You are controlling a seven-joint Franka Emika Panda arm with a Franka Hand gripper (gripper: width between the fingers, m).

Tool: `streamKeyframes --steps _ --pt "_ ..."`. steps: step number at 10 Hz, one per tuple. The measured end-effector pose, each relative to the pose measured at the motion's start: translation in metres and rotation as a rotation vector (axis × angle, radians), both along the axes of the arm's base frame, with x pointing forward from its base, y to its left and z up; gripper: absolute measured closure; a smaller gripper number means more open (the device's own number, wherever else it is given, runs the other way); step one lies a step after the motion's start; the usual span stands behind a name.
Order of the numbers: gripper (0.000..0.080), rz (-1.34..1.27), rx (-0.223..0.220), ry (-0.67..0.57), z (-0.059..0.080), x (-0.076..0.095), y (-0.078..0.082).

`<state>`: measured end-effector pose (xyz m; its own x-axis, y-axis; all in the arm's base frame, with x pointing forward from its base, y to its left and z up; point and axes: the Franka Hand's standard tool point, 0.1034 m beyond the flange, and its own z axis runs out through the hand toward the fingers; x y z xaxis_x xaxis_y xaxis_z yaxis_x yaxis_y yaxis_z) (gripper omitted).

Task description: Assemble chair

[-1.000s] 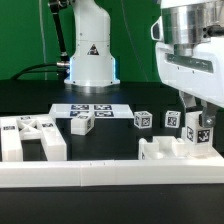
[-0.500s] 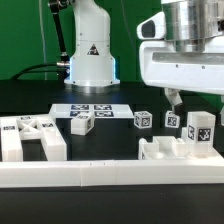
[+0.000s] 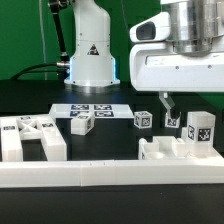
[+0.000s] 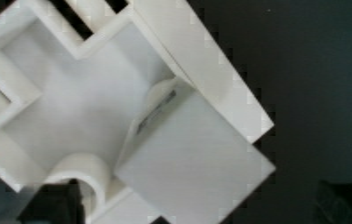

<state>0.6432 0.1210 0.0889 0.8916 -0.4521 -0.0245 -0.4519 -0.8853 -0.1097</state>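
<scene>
The chair lies in loose white pieces. At the exterior view's right, a seat slab [image 3: 170, 151] leans on the front rail with a tagged post [image 3: 201, 130] standing in it. My gripper [image 3: 193, 106] hangs just above that post, open and holding nothing. One dark finger [image 3: 165, 103] shows; the other is cut off by the frame edge. Two small tagged blocks [image 3: 143, 118] [image 3: 172, 120] stand behind the slab. More chair pieces [image 3: 30, 136] lie at the left. The wrist view looks down on the white slab [image 4: 173, 150] between the jaws.
The long plain white rail [image 3: 100, 176] runs along the table's front. The marker board [image 3: 93, 109] lies mid-table with a tagged piece [image 3: 80, 124] at its front edge. The arm's white base [image 3: 90, 50] stands behind it.
My gripper was shut on the tagged post a second ago. It has opened, let go of the post and turned. The post stays in place.
</scene>
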Motion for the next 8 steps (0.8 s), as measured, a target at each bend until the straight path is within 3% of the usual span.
streamKeyframes --steps 2,7,8 --pt "0.015 0.298 -0.061 -0.047 0.0005 0.0026 -0.0005" --pt "0.015 0.553 -0.073 -0.072 -0.0038 0.0002 0.0007" --pt "0.0241 0.553 -0.073 -0.072 -0.0039 0.0002 0.0003"
